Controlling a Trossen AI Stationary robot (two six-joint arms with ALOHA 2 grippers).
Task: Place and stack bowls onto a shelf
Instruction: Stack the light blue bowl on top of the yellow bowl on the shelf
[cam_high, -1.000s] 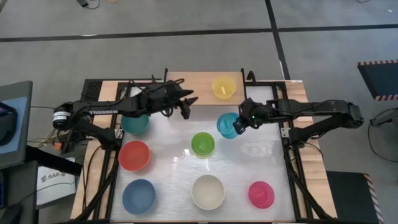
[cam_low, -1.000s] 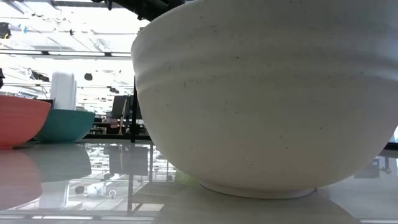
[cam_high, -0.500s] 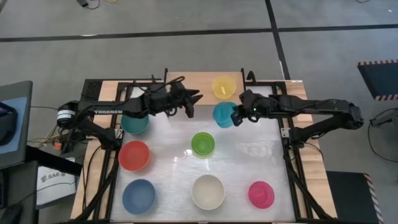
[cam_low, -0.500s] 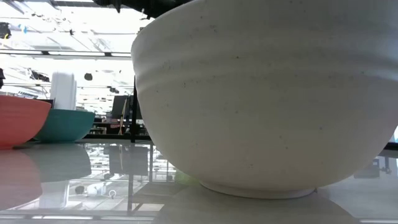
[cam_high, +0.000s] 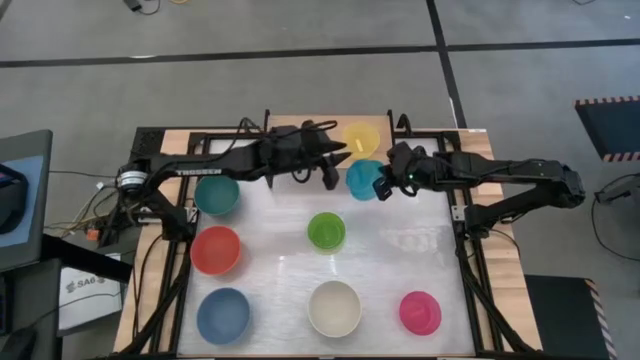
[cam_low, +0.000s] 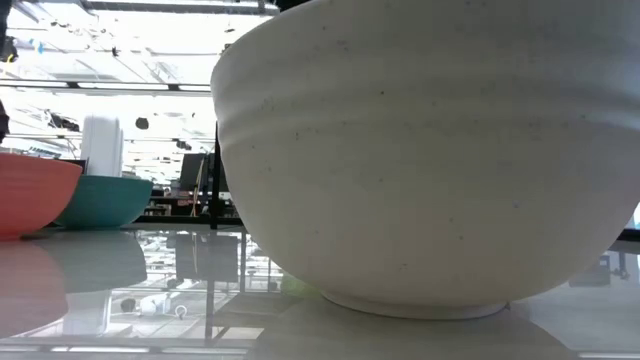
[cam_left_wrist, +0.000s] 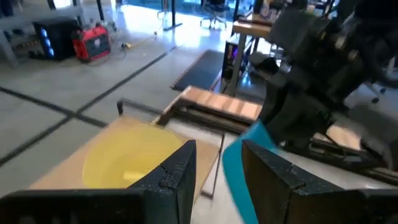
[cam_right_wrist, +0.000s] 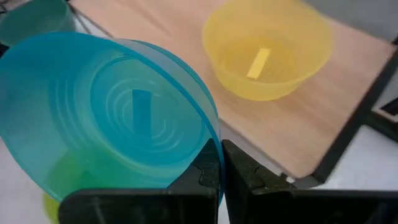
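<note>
My right gripper (cam_high: 382, 187) is shut on a cyan bowl (cam_high: 360, 178), held tilted above the table just in front of the shelf (cam_high: 300, 135). A yellow bowl (cam_high: 360, 138) stands on its base on the shelf's wood top (cam_right_wrist: 311, 118). My left gripper (cam_high: 332, 168) reaches in from the left at the cyan bowl's other side. In the left wrist view its fingers (cam_left_wrist: 217, 171) stand apart with the cyan rim (cam_left_wrist: 235, 171) between them; whether they touch it, I cannot tell. My right gripper pinches the cyan bowl's rim (cam_right_wrist: 214, 140) on the side toward the table's right, one finger inside the bowl and one outside. The fingers slant down from the right. The bowl is lifted clear of the table and tipped, its hollow turned toward the gripper.
On the white table stand a teal bowl (cam_high: 216, 194), a red one (cam_high: 215, 249), a blue one (cam_high: 222, 314), a green one (cam_high: 326, 231), a cream one (cam_high: 334, 307) and a pink one (cam_high: 420, 312). The cream bowl (cam_low: 420, 150) fills the low view.
My right gripper has carried the cyan bowl up and toward the far edge, close to the shelf, and tipped it. My left gripper has swung toward the table's right, from beside the teal bowl to the cyan bowl's left side.
</note>
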